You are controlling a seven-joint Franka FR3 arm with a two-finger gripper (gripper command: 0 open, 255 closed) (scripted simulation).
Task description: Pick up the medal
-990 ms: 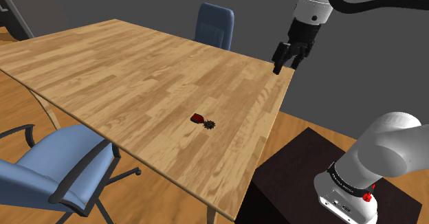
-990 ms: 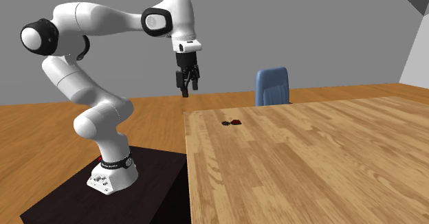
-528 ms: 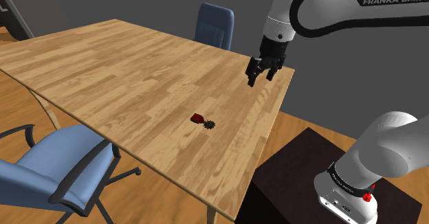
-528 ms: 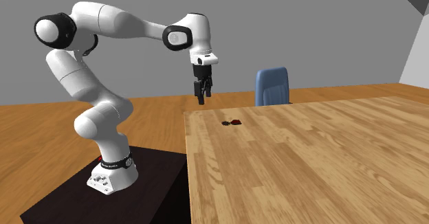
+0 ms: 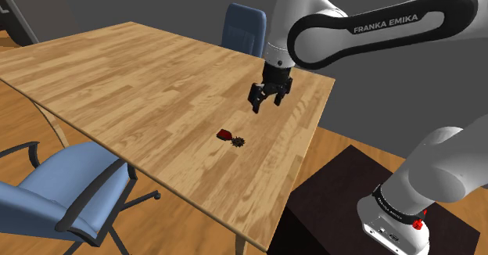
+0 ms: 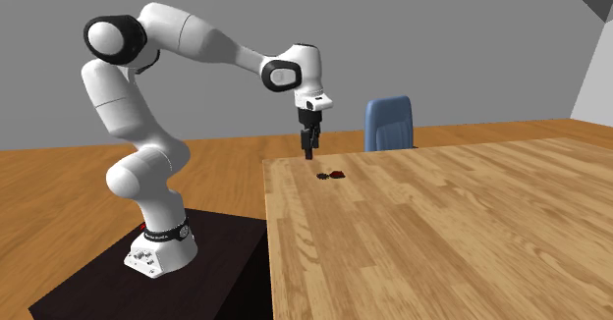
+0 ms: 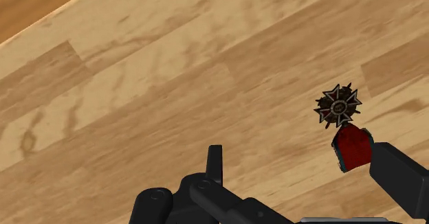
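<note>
The medal (image 5: pixel 232 138) lies flat on the wooden table (image 5: pixel 141 81), a dark, spiky cross with a short red ribbon. It sits toward the table edge nearest the stand (image 5: pixel 352 191). In the second exterior view the medal (image 6: pixel 331 175) shows as a small dark and red speck near the corner of the table (image 6: pixel 442 230).

The pincer (image 5: pixel 264 105) hangs above the table, up and to the shoulder view's right of the medal and not touching it. Its fingers are spread, with nothing between them. In the wrist view the medal (image 7: pixel 341 123) lies off to one side of the pincer (image 7: pixel 298 154), its ribbon just beside one fingertip and the cross beyond.

A blue chair (image 5: pixel 242 28) stands at the far side, and a blue office chair (image 5: pixel 70 191) with black arms stands at the near side.
</note>
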